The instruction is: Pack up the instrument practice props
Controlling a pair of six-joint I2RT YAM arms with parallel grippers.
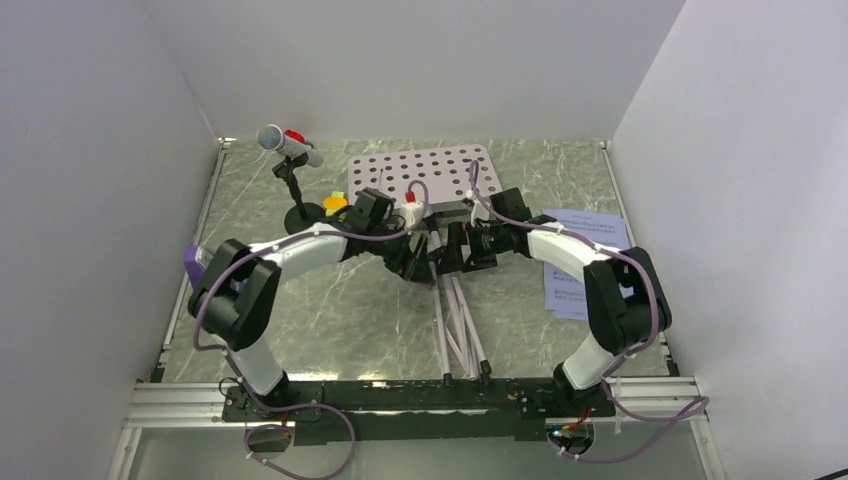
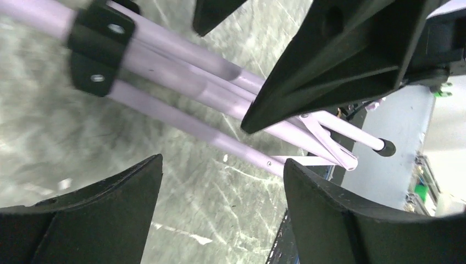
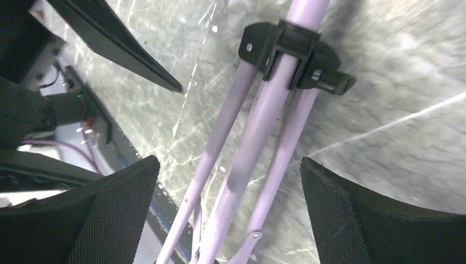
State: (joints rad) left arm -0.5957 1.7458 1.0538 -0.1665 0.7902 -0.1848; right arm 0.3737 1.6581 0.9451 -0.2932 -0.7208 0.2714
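While the pale lavender perforated music stand on tripod legs (image 1: 420, 172) lies flat on the green marbled table top (image 1: 330, 320), its holed plate faces the far wall and its pale legs, folded together, point to the near edge. Both arms reach in over its pole, just below the plate.

The left gripper (image 2: 222, 170) hovers above the folded legs on the stand's left side. Its fingers are spread wide, and the tubes pass between them without touching either pad. The right gripper (image 3: 231, 165) hangs over the same bundle from the stand's right side, fingers likewise well apart and clasping nothing. The black clamp collar (image 3: 291, 52) that gathers the legs sits just beyond its fingertips.

Left of the stand's plate stands the silver microphone on a black round-base stand (image 1: 288, 143), upright with its head tilted. The small orange-and-yellow-green block (image 1: 335, 201) rests between that base and the plate's left corner. Farther left of the stand, near the wall, only a sliver of the purple wedge metronome (image 1: 193, 262) shows behind the left arm's elbow. The white sheet-music pages (image 1: 585, 240) lie flat to the stand's right, partly under the right arm.
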